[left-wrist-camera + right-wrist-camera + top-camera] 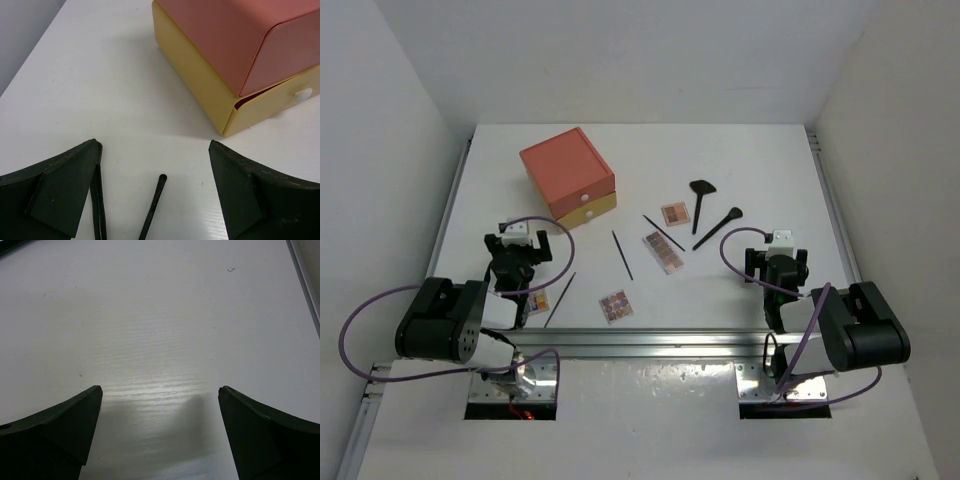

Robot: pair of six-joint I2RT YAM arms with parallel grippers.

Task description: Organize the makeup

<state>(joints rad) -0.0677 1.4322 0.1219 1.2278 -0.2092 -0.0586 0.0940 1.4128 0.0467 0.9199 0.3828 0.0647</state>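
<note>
Left gripper (517, 245) spread wide, empty, poised lower left of frame facing drawer box (568, 178); likely staged for first reach. Right gripper (776, 258) also spread, empty, over bare table (150, 315) at right. Makeup loose across mid-frame, nothing sorted yet: palettes (663, 252), brushes (718, 228), pencils (622, 254) all well apart from right gripper.

White table (770, 170), orange-yellow drawer box (567, 173), palettes (662, 251), brushes (717, 228), sticks (622, 254)
</note>
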